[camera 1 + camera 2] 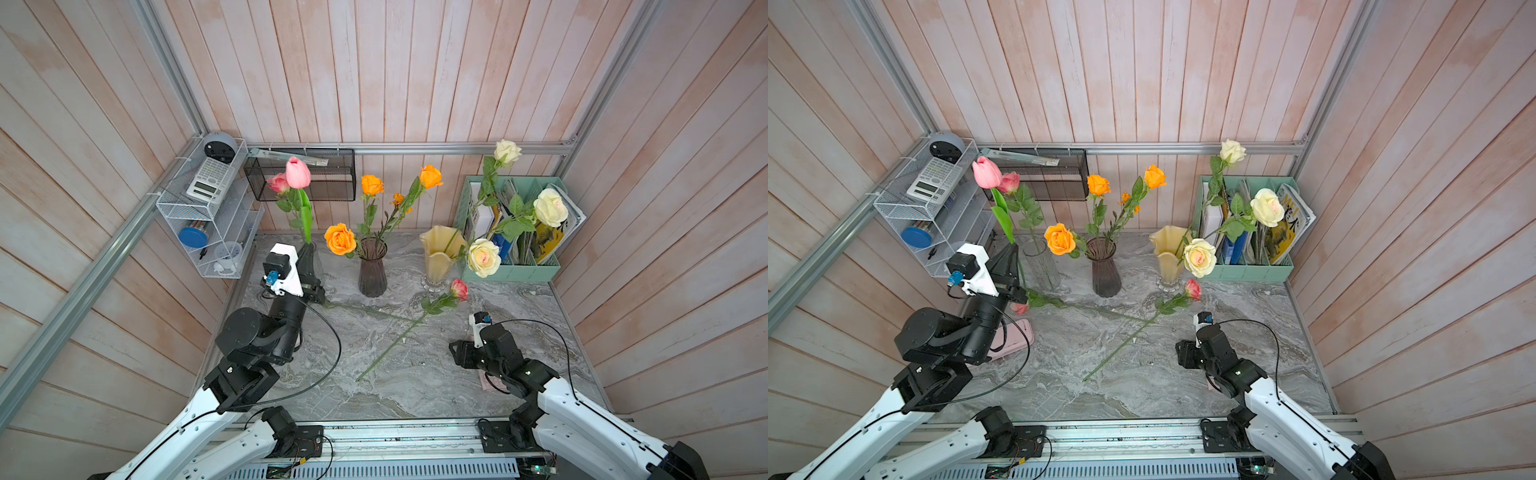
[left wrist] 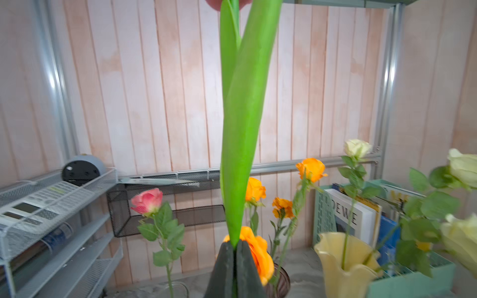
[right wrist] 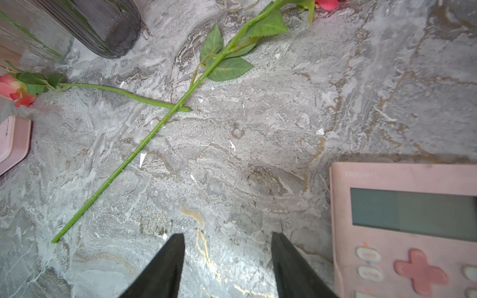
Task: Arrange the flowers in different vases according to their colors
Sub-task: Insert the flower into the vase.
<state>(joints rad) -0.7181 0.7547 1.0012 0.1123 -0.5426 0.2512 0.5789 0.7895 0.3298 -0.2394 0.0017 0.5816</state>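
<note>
Left fingers (image 2: 223,271) are being clamped shut on the pink tulip (image 1: 298,172), upright just beside the clear vase (image 1: 1042,262) at the table's (image 1: 415,374) back-left corner. Lifting its stem over the rim is being called for. Right fingers (image 3: 160,265) are parted, empty.

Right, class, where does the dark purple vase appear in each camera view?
Both top views: dark purple vase, back of the table, between clear vase and yellow vase.
Left wrist: its rim, just behind the left gripper holding the pink tulip, beside the large orange rose.
Right wrist: its lower part only, beside the clear vase.
Shared landmark: the clear vase.
</note>
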